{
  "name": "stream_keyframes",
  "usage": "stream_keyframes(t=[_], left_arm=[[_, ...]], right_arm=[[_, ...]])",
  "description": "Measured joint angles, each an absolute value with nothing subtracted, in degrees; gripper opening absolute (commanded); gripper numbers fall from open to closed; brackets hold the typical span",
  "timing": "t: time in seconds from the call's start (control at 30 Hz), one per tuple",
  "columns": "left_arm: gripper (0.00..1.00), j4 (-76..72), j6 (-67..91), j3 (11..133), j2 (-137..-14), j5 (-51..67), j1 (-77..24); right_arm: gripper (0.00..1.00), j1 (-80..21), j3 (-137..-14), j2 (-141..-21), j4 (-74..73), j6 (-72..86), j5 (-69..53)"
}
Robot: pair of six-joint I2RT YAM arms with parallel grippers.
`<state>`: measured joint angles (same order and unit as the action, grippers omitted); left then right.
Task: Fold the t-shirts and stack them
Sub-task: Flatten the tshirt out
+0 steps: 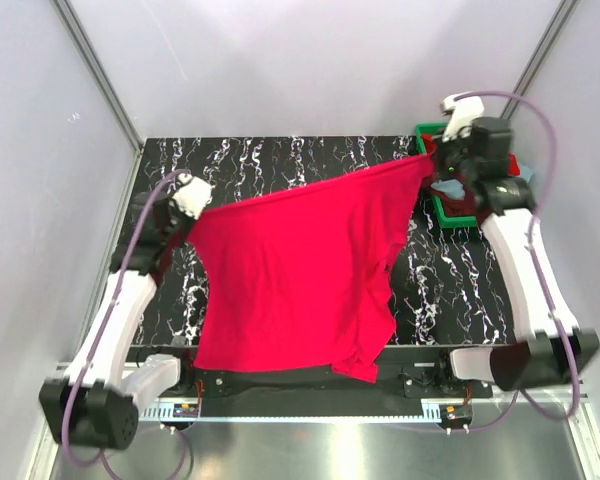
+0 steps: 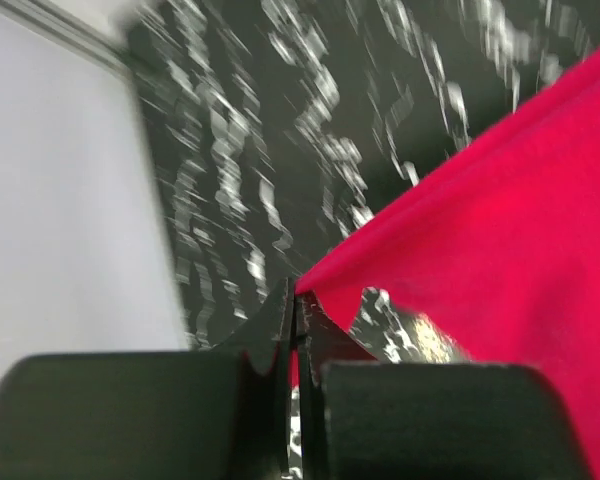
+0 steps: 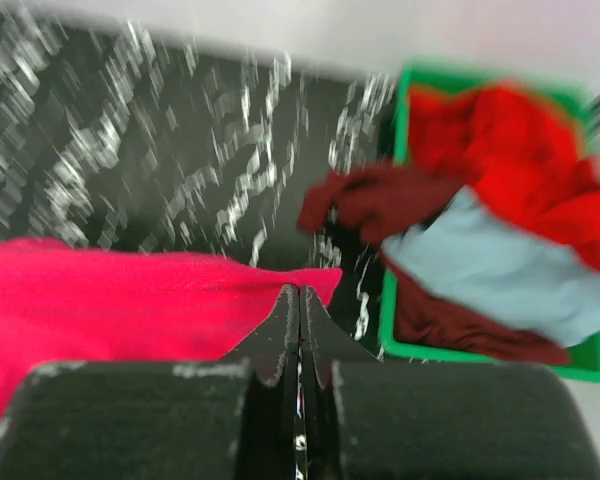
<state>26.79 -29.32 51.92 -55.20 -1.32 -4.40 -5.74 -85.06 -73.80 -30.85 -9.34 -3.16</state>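
Observation:
A crimson-pink t-shirt (image 1: 300, 270) hangs stretched between my two grippers above the black marbled table (image 1: 280, 160). My left gripper (image 1: 195, 212) is shut on its left corner; in the left wrist view the cloth (image 2: 500, 230) runs up and right from the closed left gripper (image 2: 297, 300). My right gripper (image 1: 432, 158) is shut on the right corner, and the right wrist view shows that corner (image 3: 130, 300) pinched in the right gripper (image 3: 300, 295). The shirt's lower edge drapes over the table's near edge. More t-shirts, red (image 3: 510, 150), dark maroon (image 3: 380, 200) and light blue-grey (image 3: 490, 270), lie bunched in the bin.
A green plastic bin (image 1: 448, 212) stands at the table's back right corner, under my right wrist; its green rim (image 3: 500, 355) shows in the right wrist view. White walls enclose the table on the left, back and right.

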Motion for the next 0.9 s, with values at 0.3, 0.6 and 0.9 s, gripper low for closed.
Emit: stream_keyframes(t=[0.3, 0.6, 0.9], left_arm=[[0.0, 17.4, -35.1, 52.5, -79.4, -1.3, -2.4], [0.0, 5.0, -42.1, 73.9, -104.9, -9.6, -2.1], [0.0, 7.8, -40.7, 88.4, -117.6, -14.1, -2.2]], right_arm=[[0.0, -5.6, -81.8, -95.7, -20.1, -13.6, -5.5], [0.0, -5.6, -104.1, -121.8, -13.3, -13.9, -6.1], [0.0, -6.0, -111.3, -131.7, -13.8, -13.6, -6.1]])
